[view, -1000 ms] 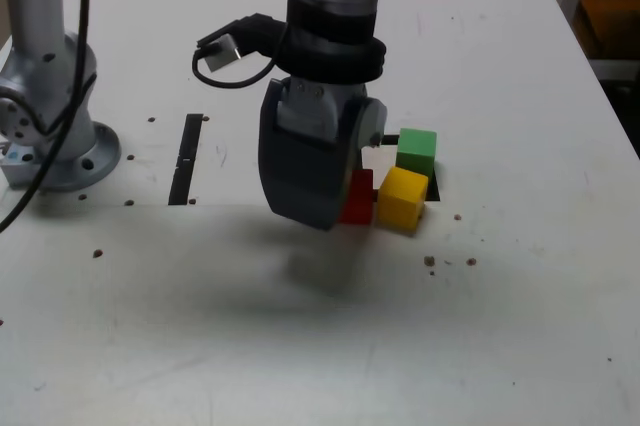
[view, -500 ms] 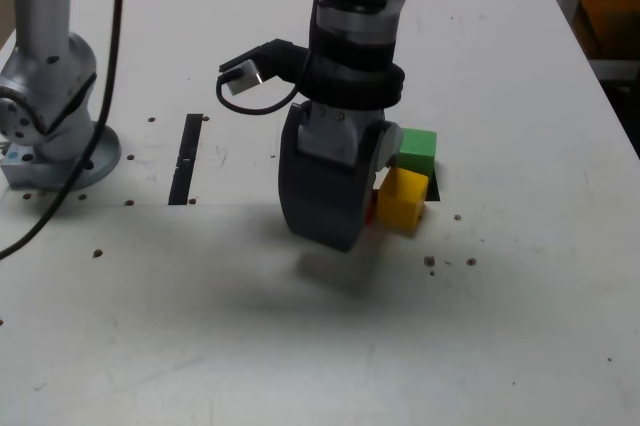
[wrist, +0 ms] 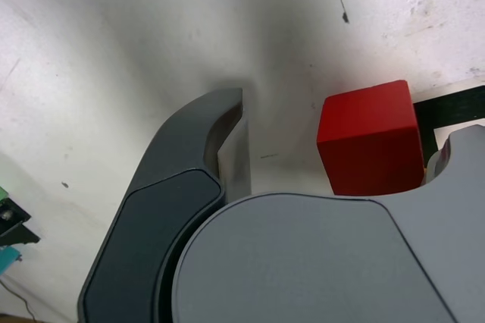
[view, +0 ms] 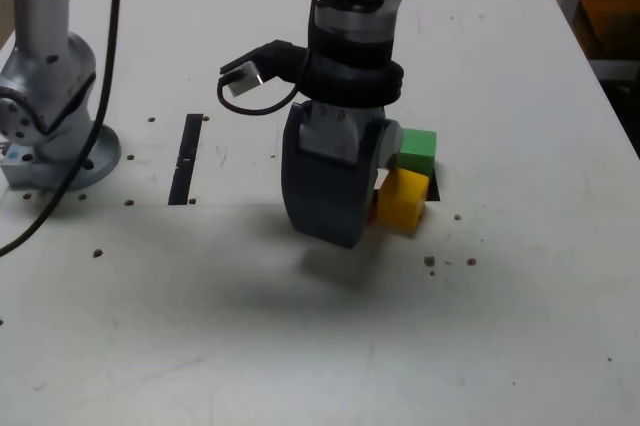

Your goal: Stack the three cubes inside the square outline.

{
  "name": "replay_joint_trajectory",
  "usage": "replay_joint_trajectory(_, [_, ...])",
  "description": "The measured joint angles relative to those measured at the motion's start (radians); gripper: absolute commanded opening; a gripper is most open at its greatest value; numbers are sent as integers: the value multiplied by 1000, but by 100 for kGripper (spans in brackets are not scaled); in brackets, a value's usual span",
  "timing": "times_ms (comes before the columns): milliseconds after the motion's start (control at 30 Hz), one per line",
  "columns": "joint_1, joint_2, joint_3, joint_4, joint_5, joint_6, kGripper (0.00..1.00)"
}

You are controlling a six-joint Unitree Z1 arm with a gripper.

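Observation:
In the wrist view the red cube sits on the white table between my gripper's jaws. The dark finger on one side stands well apart from the cube, and the other jaw's tip is close beside it. The gripper is open and holds nothing. In the exterior view the gripper is low over the table and hides almost all of the red cube. The yellow cube rests just to its right, and the green cube lies behind that. Bits of the square outline show by the cubes.
A straight black tape strip lies on the table at the exterior view's left. The arm's grey base stands further left, with a black cable hanging by it. Small dark specks dot the table. The table's right edge is near.
The gripper has moved toward the exterior view's right and down, so it now covers the red cube that showed beside it a second ago. The cubes have not moved.

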Motion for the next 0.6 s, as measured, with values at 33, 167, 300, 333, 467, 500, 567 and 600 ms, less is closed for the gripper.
replay_joint_trajectory(33, [0, -1, 0, 0, 5, 0, 88])
replay_joint_trajectory(167, [5, -12, 8, 0, 44, 0, 86])
replay_joint_trajectory(300, [18, -21, 29, 0, 52, 0, 84])
replay_joint_trajectory(333, [19, -22, 38, 0, 52, 0, 83])
replay_joint_trajectory(467, [28, -43, 55, -5, 54, 0, 83])
replay_joint_trajectory(500, [29, -48, 57, -5, 54, 0, 83])
replay_joint_trajectory(567, [29, -55, 61, -8, 54, 0, 83])
replay_joint_trajectory(600, [29, -55, 61, -10, 53, 0, 83])
